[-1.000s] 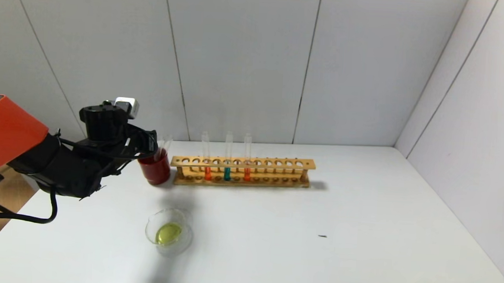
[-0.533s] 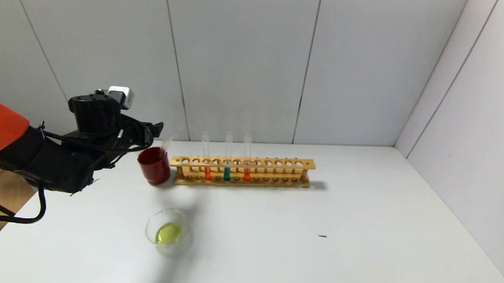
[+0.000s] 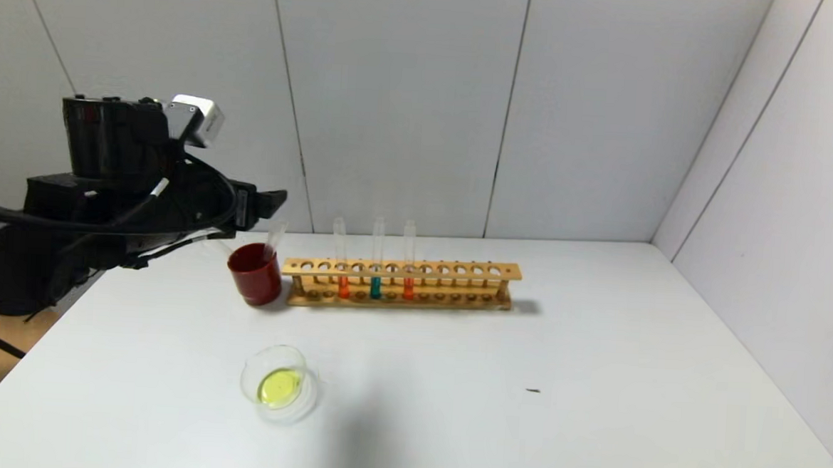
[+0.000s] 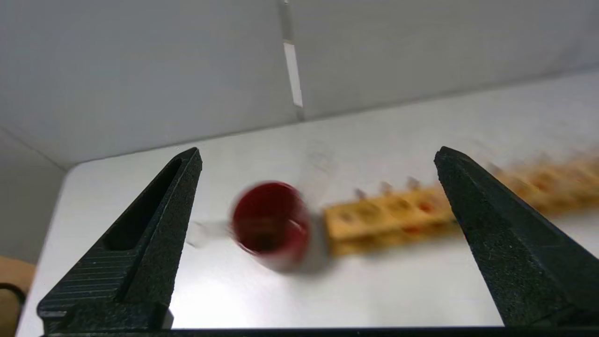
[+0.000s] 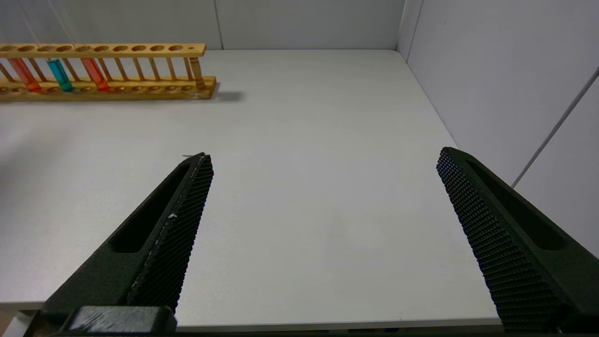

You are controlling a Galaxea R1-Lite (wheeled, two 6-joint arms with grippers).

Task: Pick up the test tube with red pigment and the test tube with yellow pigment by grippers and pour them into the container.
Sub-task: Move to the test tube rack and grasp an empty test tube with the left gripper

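Observation:
Two test tubes with red pigment (image 3: 343, 284) (image 3: 408, 286) stand in the wooden rack (image 3: 457, 270), one on each side of a teal tube (image 3: 375, 287). No tube holding yellow liquid shows. An empty clear tube (image 3: 273, 239) leans in the dark red cup (image 3: 255, 275). The glass container (image 3: 295, 399) near the front holds a yellow pool. My left gripper (image 3: 268, 203) hangs open and empty above and left of the red cup; in the left wrist view (image 4: 318, 157) the cup (image 4: 270, 224) lies between its fingers. My right gripper (image 5: 323, 157) is open over bare table.
The rack runs along the back of the white table (image 3: 524, 354) and also shows in the right wrist view (image 5: 140, 48). A small dark speck (image 3: 533, 390) lies right of centre. Walls close the back and the right side.
My left gripper has risen and drawn back toward the front, away from the red cup. The empty tube stays leaning in the cup.

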